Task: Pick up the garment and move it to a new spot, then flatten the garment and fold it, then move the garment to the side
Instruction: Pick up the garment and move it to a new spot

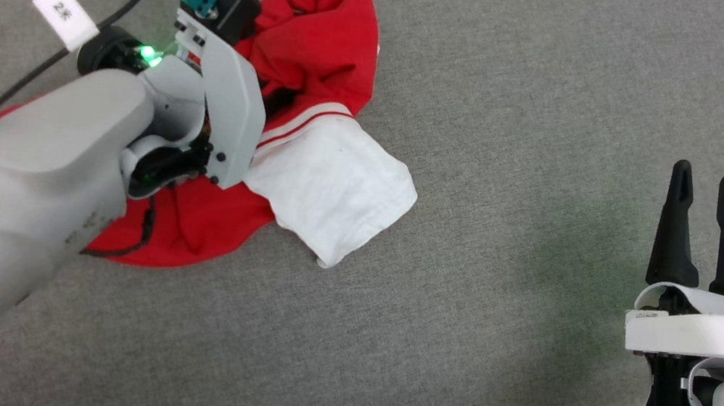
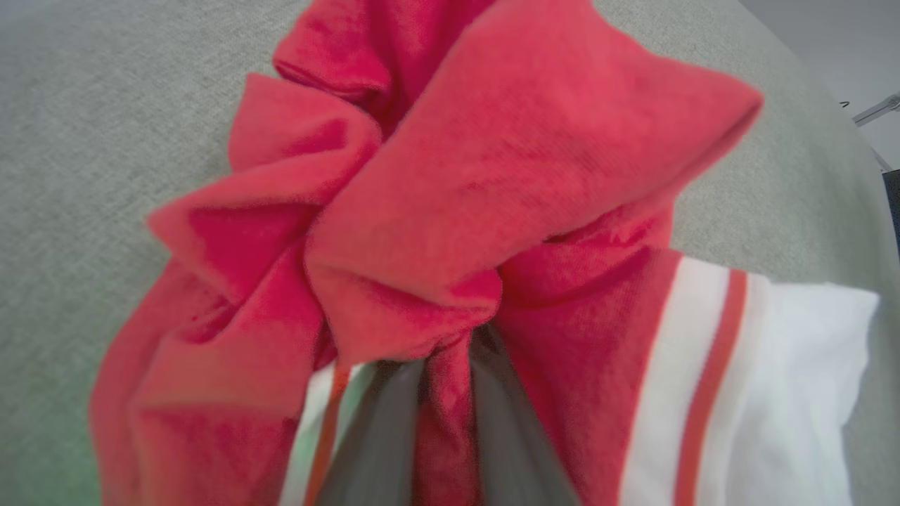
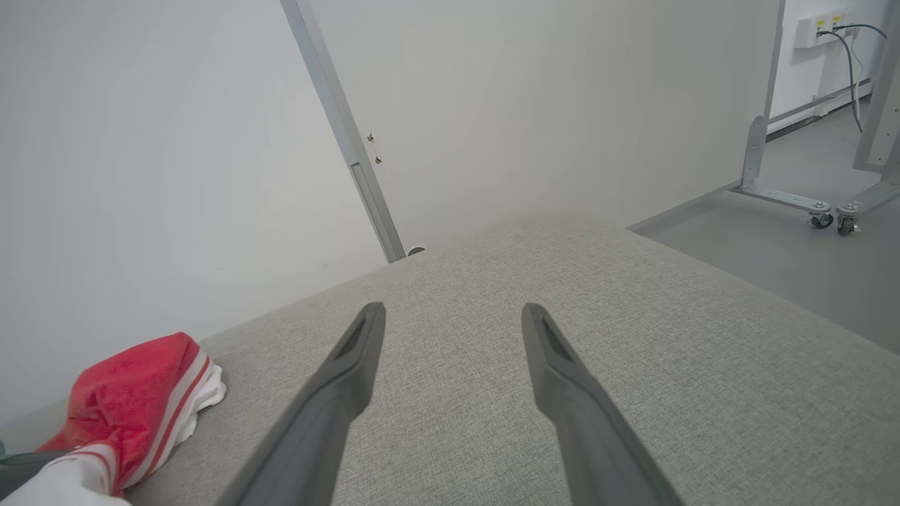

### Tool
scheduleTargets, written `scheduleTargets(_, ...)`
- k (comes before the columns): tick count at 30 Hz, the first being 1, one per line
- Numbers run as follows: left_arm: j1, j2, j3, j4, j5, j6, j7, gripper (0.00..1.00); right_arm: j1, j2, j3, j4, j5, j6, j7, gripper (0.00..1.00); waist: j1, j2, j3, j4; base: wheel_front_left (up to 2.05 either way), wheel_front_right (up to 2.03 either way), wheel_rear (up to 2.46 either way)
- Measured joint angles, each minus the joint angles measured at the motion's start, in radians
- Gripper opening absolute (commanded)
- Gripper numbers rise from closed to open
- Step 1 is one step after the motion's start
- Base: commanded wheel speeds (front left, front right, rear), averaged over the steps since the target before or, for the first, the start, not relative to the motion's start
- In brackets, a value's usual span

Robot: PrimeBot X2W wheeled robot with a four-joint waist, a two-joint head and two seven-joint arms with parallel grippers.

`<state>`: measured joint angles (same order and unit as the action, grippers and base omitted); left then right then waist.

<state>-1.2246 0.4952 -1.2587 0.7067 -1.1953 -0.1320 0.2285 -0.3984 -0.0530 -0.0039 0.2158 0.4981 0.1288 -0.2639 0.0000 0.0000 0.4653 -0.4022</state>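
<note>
Far left of the head view is the left arm's pale forearm, with a white tag (image 1: 65,14) on its cable. The left gripper (image 1: 255,97) points down into the garment (image 1: 323,42), which sits bunched up on the left half of the grey surface (image 1: 531,114). From up here the wrist housing covers the fingers, so you can't really see the grip.

The left wrist view sorts that out. The left gripper (image 2: 443,351) has its two dark fingers (image 2: 380,436) squeezed onto a narrow fold of red fabric running up between them, so it's gripping the garment (image 2: 492,176). Red folds pile up above the fingertips. The red-and-white striped trim (image 2: 710,365) and a white panel (image 2: 794,393) are off to the right in that view. It's a bit blurry up close.

Back in the head view, the white panel (image 1: 334,191) flops out to the right of the heap, flat on the surface, with the striped trim (image 1: 302,123) just above it. Red cloth also pokes out under the forearm. I can't see any number on the garment from any angle.

The middle of the surface is plain grey fabric.

Over at the lower right is the right gripper (image 1: 704,179), fingers pointing up and spread apart, holding nothing, well away from the garment. Its own wrist view agrees: the right gripper (image 3: 453,309) is wide open well above the surface, and the garment (image 3: 133,400) is a small lump down in the lower left corner. That view also gets a pale wall behind the surface, a grey floor and a metal frame on casters (image 3: 819,218) at the far right.
</note>
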Motion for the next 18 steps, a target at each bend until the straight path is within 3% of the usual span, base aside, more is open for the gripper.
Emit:
scheduleTargets(2, 0.001, -0.005, 0.0, 0.001, 0.0, 0.0, 0.0, 0.0, 0.0, 0.0, 0.005, -0.001, -0.005, 0.0, 0.0, 1.0, -0.0001, 0.0, -0.005, 0.003, 0.0, 0.0, 0.0)
scheduleTargets(3, 0.002, -0.01, -0.001, 0.0, 0.0, 0.0, 0.0, 0.08, 0.0, 0.0, 0.007, -0.002, -0.007, 0.0, 0.0, 1.0, 0.0, 0.0, -0.008, 0.006, 0.0, 0.0, 0.0)
scheduleTargets(4, 0.002, -0.014, -0.003, -0.003, -0.001, 0.001, -0.005, 0.45, 0.0, 0.0, 0.008, -0.001, -0.012, 0.0, 0.0, 1.0, 0.0, 0.0, -0.011, 0.009, 0.0, 0.0, 0.0)
scheduleTargets(5, 0.003, -0.016, -0.006, -0.009, -0.001, 0.002, -0.014, 0.94, 0.0, 0.0, 0.009, -0.001, -0.018, 0.0, 0.0, 1.0, 0.0, 0.0, -0.015, 0.013, 0.0, 0.0, 0.0)
scheduleTargets(6, 0.005, -0.021, -0.007, -0.016, -0.002, 0.002, -0.023, 1.0, 0.001, 0.0, 0.008, 0.0, -0.028, 0.0, 0.0, 1.0, -0.0001, 0.0, -0.02, 0.019, 0.0, 0.0, 0.0)
scheduleTargets(11, 0.013, -0.051, -0.02, -0.064, -0.033, 0.002, -0.1, 1.0, 0.012, 0.001, 0.002, 0.02, -0.083, 0.0, 0.0, 1.0, 0.0, 0.0, -0.05, 0.064, 0.0, 0.0, 0.0)
scheduleTargets(18, 0.04, -0.056, -0.006, -0.122, -0.127, 0.001, -0.292, 1.0, 0.037, -0.011, 0.016, 0.069, -0.142, 0.0, 0.0, 1.0, -0.0001, 0.0, -0.124, 0.153, 0.0, 0.0, 0.0)
